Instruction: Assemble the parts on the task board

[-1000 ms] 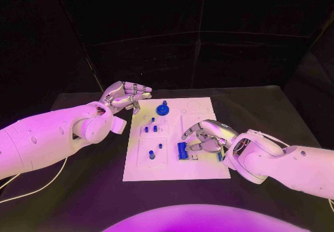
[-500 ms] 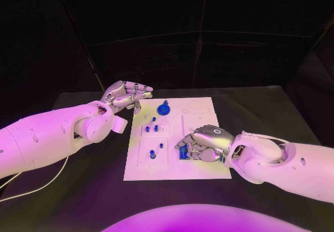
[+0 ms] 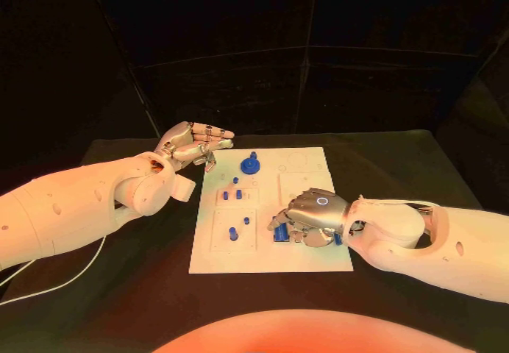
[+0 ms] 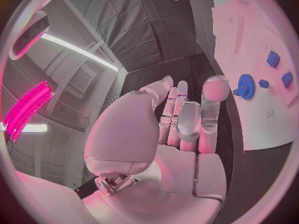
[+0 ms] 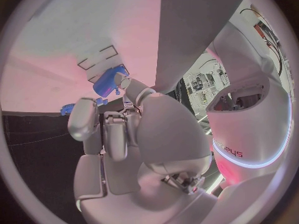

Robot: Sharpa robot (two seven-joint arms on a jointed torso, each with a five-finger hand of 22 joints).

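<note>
A: Where does the task board (image 3: 271, 257) sit, and what stands on it?

B: It lies in the middle of the black table (image 3: 403, 158), long side running away from the robot. A blue gear (image 3: 250, 165) stands near its far edge, left of centre. Two small blue pegs (image 3: 232, 195) stand side by side below the gear, and another blue peg (image 3: 232, 234) stands in the left near quarter.

A: The right hand?

B: The right hand (image 3: 307, 218) rests palm down over the board's right near quarter. Its fingers (image 5: 118, 117) are curled above a blue rectangular block (image 3: 280, 232); the block's left side shows just beside the fingertips. The right wrist view shows the block (image 5: 109, 81) still on the board, not gripped.

A: And the left?

B: The left hand (image 3: 195, 145) hovers off the board's far left corner, above the table, fingers curled in together and holding nothing. The gear (image 4: 246, 86) lies just beyond its fingertips (image 4: 216, 87), apart from them.
</note>
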